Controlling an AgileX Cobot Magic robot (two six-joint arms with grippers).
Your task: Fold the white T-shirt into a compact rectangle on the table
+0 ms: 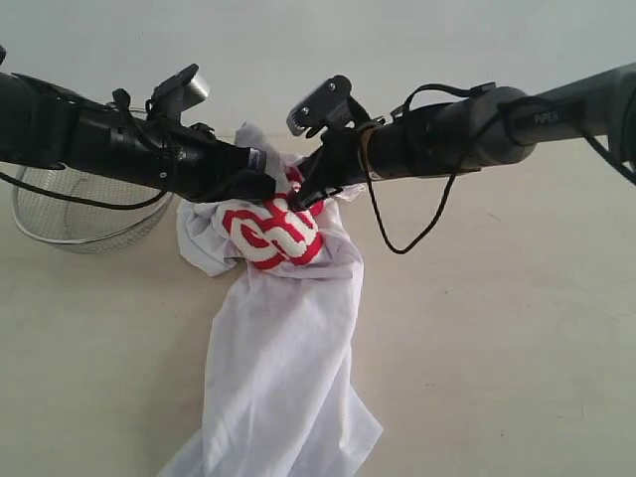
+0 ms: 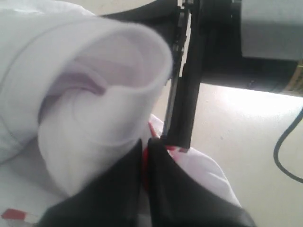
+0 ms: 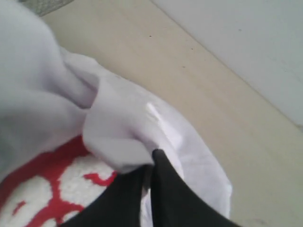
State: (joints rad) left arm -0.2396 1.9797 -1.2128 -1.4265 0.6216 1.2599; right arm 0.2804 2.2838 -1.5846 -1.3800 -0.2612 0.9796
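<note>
Hanging bunched from both arms in the exterior view, the white T-shirt (image 1: pixel 283 358) is far from folded. Its top is gathered into a knot with the red lettering crumpled at the front, and the lower part trails down onto the table (image 1: pixel 497 378) in a narrow, twisted drape. The left gripper (image 1: pixel 260 184) and right gripper (image 1: pixel 303 194) meet almost side by side at that knot. No fold shows yet — I judge that spreading the shirt flat comes first. A wire-mesh bowl (image 1: pixel 70 214) sits behind the left arm, just beside the cloth, and a loose black cable (image 1: pixel 397 234) sags under the right arm; either could snag.

From the left wrist, the left gripper (image 2: pixel 146 142) has its jaws pressed together with cloth at the tips, and a rolled lump of the T-shirt (image 2: pixel 94 118) fills the frame.

From the right wrist, the right gripper (image 3: pixel 151 163) is likewise clamped narrow, pinching a white fold of the T-shirt (image 3: pixel 118 127) above the red print — bare table (image 3: pixel 189 71) lies beyond.
</note>
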